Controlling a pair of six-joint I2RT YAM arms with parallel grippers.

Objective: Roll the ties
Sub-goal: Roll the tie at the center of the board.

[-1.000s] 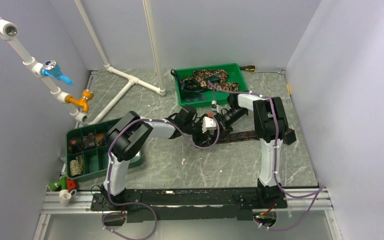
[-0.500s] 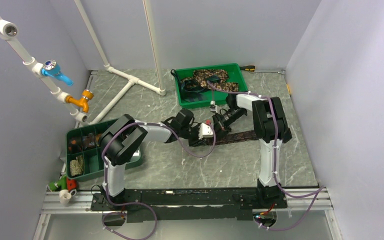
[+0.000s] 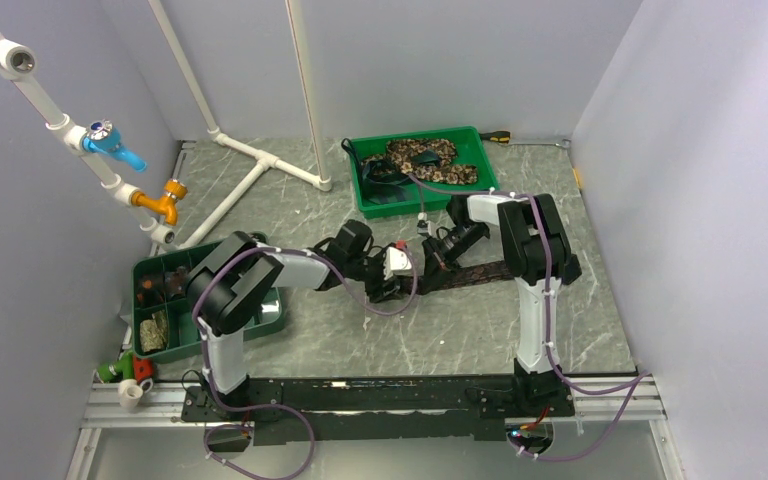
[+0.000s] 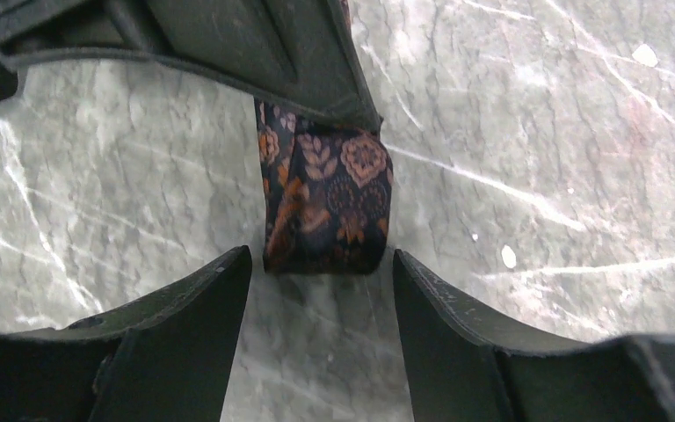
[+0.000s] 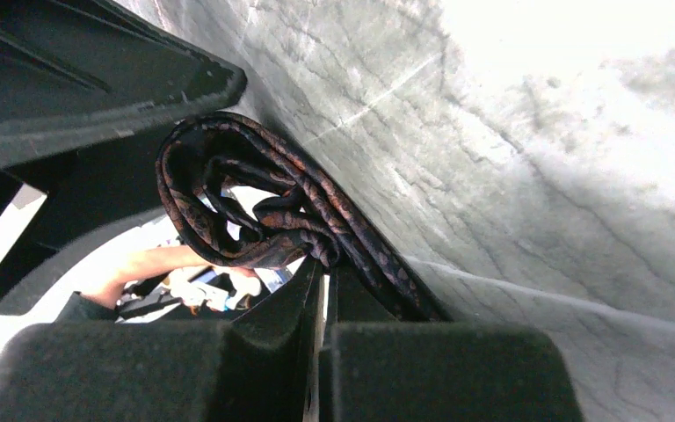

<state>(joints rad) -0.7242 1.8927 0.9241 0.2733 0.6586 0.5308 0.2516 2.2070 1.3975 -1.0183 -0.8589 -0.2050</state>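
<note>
A dark tie [image 3: 475, 270] with a fine orange pattern lies stretched along the table's middle. Its left end is wound into a loose coil [image 5: 246, 189], and my right gripper [image 5: 321, 264] is shut on that coil at the fingertips. In the left wrist view the rolled end [image 4: 325, 198] hangs under the right gripper's dark body, just beyond my left gripper [image 4: 321, 258]. The left gripper is open with nothing between its fingers [image 4: 211, 308]. From above, the left gripper [image 3: 397, 278] and right gripper [image 3: 428, 256] meet over the tie's left end. More mottled tan-and-brown ties [image 3: 422, 155] lie in the back tray.
A green tray [image 3: 470, 140] sits at the back centre. A green compartment box [image 3: 175, 320] with small rolled items stands at the left. White pipes [image 3: 260, 160] cross the back left floor, with valves on the left wall. Purple cables loop off both arms.
My left gripper has drawn back leftward from the roll, closing partway and then reopening. The right gripper stayed shut on the coil and shifted only slightly.
</note>
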